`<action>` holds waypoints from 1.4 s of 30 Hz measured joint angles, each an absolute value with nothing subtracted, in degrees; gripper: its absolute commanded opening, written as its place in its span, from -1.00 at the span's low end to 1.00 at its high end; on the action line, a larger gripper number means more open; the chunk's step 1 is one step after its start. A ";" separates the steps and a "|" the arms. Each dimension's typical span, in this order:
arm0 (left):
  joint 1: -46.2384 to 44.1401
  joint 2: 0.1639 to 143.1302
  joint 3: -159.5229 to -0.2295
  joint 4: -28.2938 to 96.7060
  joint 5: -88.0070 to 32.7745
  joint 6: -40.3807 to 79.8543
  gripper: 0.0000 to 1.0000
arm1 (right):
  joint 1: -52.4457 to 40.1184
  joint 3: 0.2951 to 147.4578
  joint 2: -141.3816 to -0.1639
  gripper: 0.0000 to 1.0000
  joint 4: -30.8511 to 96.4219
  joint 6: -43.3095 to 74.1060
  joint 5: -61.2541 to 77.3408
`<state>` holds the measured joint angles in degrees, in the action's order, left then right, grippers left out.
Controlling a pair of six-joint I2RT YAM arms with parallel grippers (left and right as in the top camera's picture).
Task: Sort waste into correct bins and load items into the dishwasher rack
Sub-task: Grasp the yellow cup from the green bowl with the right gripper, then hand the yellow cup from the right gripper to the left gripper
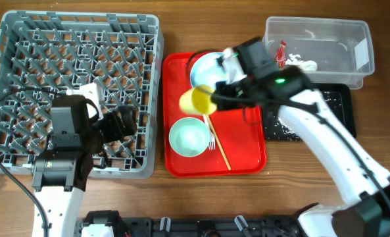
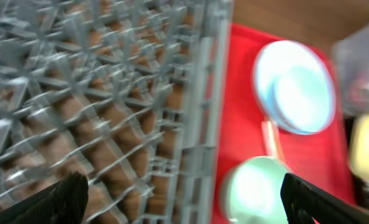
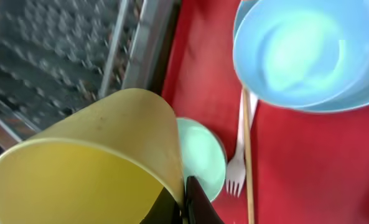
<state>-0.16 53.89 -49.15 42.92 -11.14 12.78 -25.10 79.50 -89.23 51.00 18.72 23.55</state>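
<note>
My right gripper (image 1: 216, 92) is shut on the rim of the small yellow cup (image 1: 199, 100) (image 3: 91, 155) and holds it above the red tray (image 1: 247, 148). On the tray lie the pale-green bowl (image 1: 189, 137) (image 3: 203, 152), the pale-blue bowl on the pale-blue plate (image 1: 204, 66) (image 3: 308, 53), the chopsticks (image 1: 218, 141) and a white fork (image 3: 237, 171). My left gripper (image 1: 125, 122) is open and empty over the grey dishwasher rack (image 1: 24, 39) (image 2: 97, 93), near its right wall. The clear tub (image 1: 352, 29) holds the red wrapper (image 1: 281, 52) and white tissue (image 1: 300, 62). The black tray (image 1: 339, 105) holds crumbs.
The rack fills the table's left side. The red tray sits between the rack and the two bins. Black cables loop over the rack's left part (image 1: 10, 105). A white part sits on my left gripper.
</note>
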 measured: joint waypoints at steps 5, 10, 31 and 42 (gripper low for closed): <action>-0.16 61.06 -49.21 30.81 -32.29 12.91 1.00 | -13.26 79.50 -89.03 -0.91 46.59 18.55 38.92; -0.25 68.38 -49.52 10.15 -56.25 16.82 1.00 | -12.05 79.50 -89.03 -0.92 45.01 18.63 53.28; -8.49 70.35 -49.52 -23.62 -73.63 28.45 0.79 | -13.19 79.50 -89.01 -0.91 41.19 21.21 78.00; -8.51 70.35 -49.52 -24.93 -74.35 29.06 0.63 | -13.19 79.50 -89.01 -0.91 41.25 21.21 78.00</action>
<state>-8.51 70.35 -49.52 -24.93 -74.35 29.06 -13.19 79.50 -89.01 41.25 21.21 78.00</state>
